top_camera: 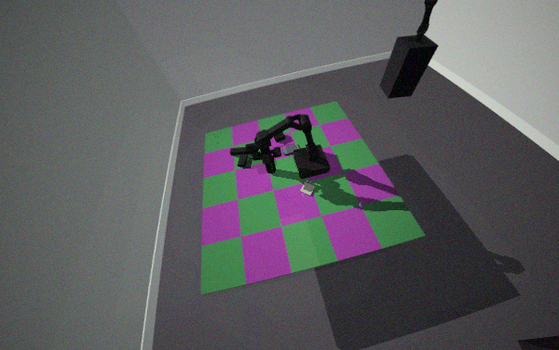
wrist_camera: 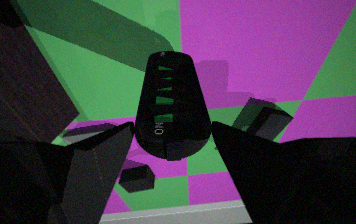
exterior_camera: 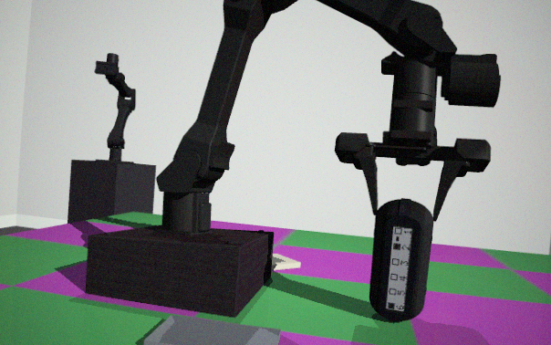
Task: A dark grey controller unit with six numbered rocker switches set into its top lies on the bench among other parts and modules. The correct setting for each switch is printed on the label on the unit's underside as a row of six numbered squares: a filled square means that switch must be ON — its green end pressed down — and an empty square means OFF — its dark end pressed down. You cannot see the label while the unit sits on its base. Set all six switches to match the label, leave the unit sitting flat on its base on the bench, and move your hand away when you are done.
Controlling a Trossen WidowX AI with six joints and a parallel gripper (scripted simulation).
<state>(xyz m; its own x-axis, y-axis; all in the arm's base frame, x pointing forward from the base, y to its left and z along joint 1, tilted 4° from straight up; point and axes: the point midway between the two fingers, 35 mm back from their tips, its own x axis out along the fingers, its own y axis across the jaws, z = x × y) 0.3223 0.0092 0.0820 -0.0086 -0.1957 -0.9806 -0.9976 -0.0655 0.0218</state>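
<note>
1. The black two-finger gripper (top_camera: 269, 155) (exterior_camera: 405, 216) (wrist_camera: 173, 126) looks pressed against both sides of the dark grey, round-ended plastic controller unit (top_camera: 270, 165) (exterior_camera: 421, 269) (wrist_camera: 181, 98), pinching it.
2. The unit is on end beneath it; its white printed label (exterior_camera: 401, 269) shows 2 and 6 filled, the others empty.
3. Label exposure seems achieved; present switch settings aren't reliably readable.
4. Left: match switches, lay the unit flat, withdraw.

Counting mine: two arms (top_camera: 283, 126) (exterior_camera: 218, 98), (top_camera: 427, 18) (exterior_camera: 119, 120); one controller unit (top_camera: 269, 163) (exterior_camera: 401, 262) (wrist_camera: 172, 107); six label squares, two filled, four empty. Wrist view: two dark blocks, right (top_camera: 244, 160) (wrist_camera: 270, 125) and lower left (top_camera: 279, 137) (wrist_camera: 136, 179); one light-grey piece (wrist_camera: 90, 136), left.
</note>
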